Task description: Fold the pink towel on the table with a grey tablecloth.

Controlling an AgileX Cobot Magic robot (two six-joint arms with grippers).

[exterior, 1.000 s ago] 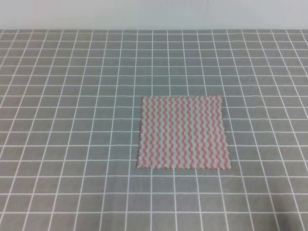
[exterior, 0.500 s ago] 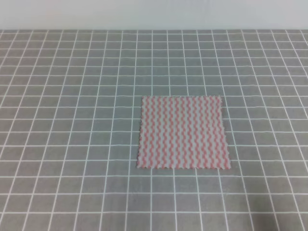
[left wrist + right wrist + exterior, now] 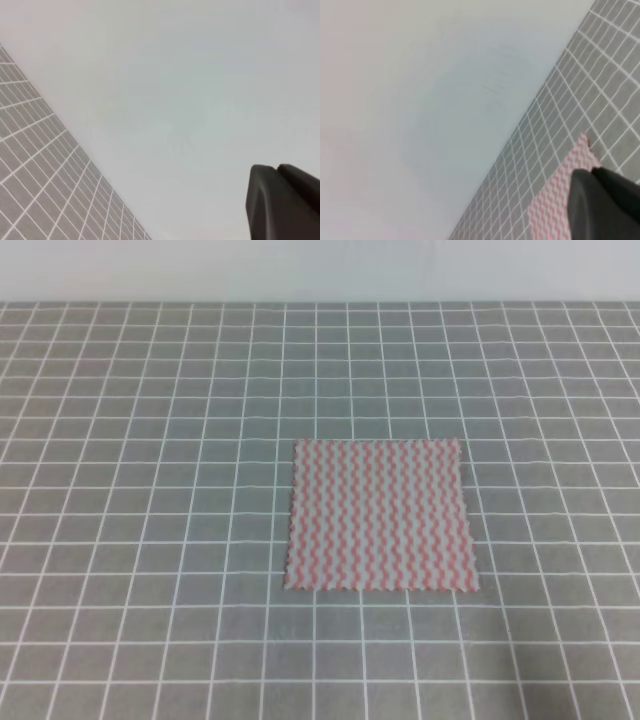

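The thin pink-and-white zigzag-striped towel (image 3: 380, 516) lies flat and unfolded, a little right of centre on my grey grid-printed worktop (image 3: 150, 540). Because the cloth is so thin, I judge a pinch at one corner could miss the edge, drag the whole sheet or catch the tablecloth beneath. My right end effector (image 3: 607, 205) hangs near the towel's corner, touching nothing visible; my left end effector (image 3: 282, 202) is well away. Only dark edges show, so I cannot tell either one's opening.

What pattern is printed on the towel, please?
Pink-and-white wavy zigzag stripes on the towel, clearest in the exterior high view.
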